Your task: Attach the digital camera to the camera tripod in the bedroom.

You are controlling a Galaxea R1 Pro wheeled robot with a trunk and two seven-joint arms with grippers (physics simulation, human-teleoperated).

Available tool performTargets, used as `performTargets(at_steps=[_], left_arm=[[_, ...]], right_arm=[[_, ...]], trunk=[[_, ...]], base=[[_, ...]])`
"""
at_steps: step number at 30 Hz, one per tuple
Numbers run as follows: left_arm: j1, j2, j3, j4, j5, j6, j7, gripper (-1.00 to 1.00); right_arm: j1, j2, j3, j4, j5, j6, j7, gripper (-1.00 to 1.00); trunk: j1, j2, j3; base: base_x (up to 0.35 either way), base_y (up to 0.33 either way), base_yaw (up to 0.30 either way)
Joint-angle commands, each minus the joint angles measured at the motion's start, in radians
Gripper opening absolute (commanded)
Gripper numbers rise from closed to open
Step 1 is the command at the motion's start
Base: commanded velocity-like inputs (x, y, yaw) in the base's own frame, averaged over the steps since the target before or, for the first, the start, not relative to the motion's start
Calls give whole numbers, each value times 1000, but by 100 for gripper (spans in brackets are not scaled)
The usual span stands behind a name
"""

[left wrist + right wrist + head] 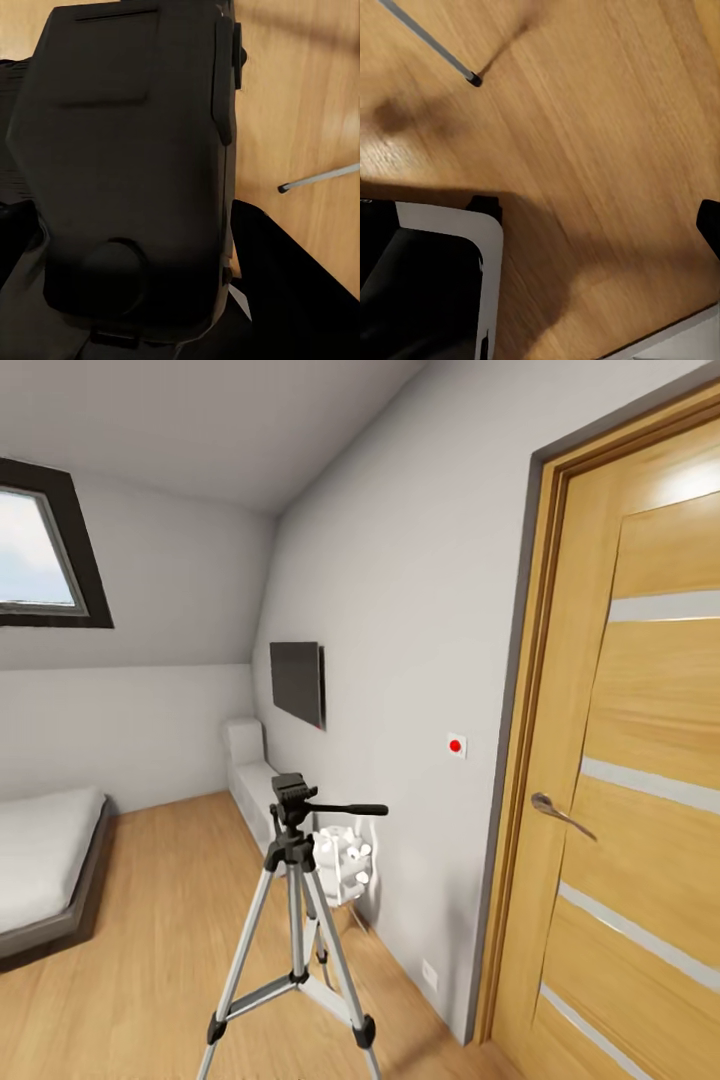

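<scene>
Clearly the camera tripod (295,900) stands near the wooden door (640,760); rolling closer risks toppling it, and neither claw's state can be told

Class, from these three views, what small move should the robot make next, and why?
Probably roll the base slightly closer to the camera tripod. Its black head is bare, and the digital camera sits close before the left wrist camera, low over the wood floor, not yet raised.
</scene>
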Motion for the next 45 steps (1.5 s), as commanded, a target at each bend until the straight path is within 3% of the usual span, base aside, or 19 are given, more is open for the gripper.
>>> performTargets(at_steps=[1,45], left_arm=[[-1,0,-9,1,8,0,-2,-100],[-1,-3,-9,0,8,-1,-2,-100]], right_arm=[[-1,-1,-8,1,9,2,3,100],[-1,2,-8,1,9,7,4,100]], trunk=[[0,-1,0],[0,-1,0]], base=[[21,0,269],[48,-16,269]])
